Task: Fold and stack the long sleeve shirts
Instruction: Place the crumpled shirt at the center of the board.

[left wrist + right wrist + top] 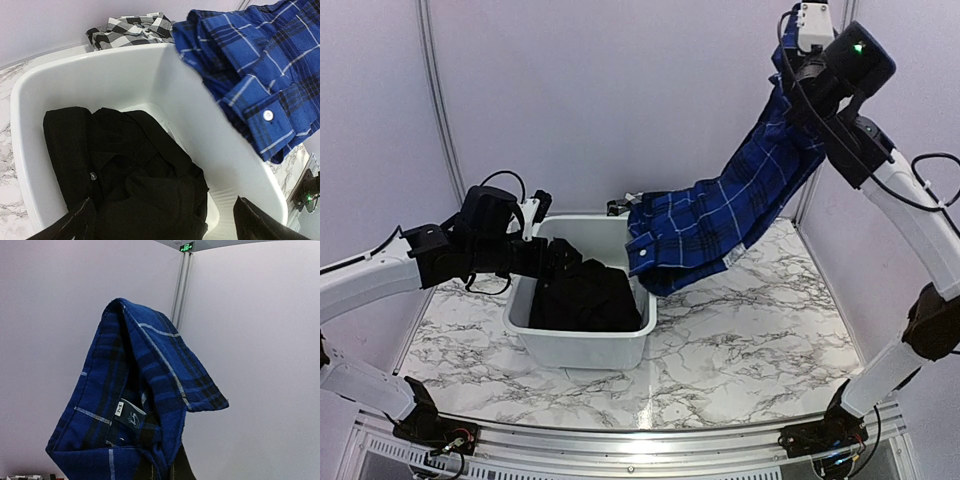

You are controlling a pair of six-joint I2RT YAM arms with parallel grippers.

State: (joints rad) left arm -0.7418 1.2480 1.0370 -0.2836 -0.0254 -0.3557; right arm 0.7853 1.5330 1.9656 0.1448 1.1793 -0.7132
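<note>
My right gripper is raised high at the back right and is shut on the collar of the royal blue plaid shirt. The shirt hangs down from it, its lower part in the air above the right rim of the white tub. In the right wrist view the collar and its label fill the frame above my gripper. My left gripper is open over the tub's left side, just above a dark, black-looking buttoned garment lying inside. The black-and-white check shirt lies bunched behind the tub.
The tub stands left of centre on the marble-patterned table. Pale walls close in the back and sides. A blue cuff with a white button hangs above the tub's right rim.
</note>
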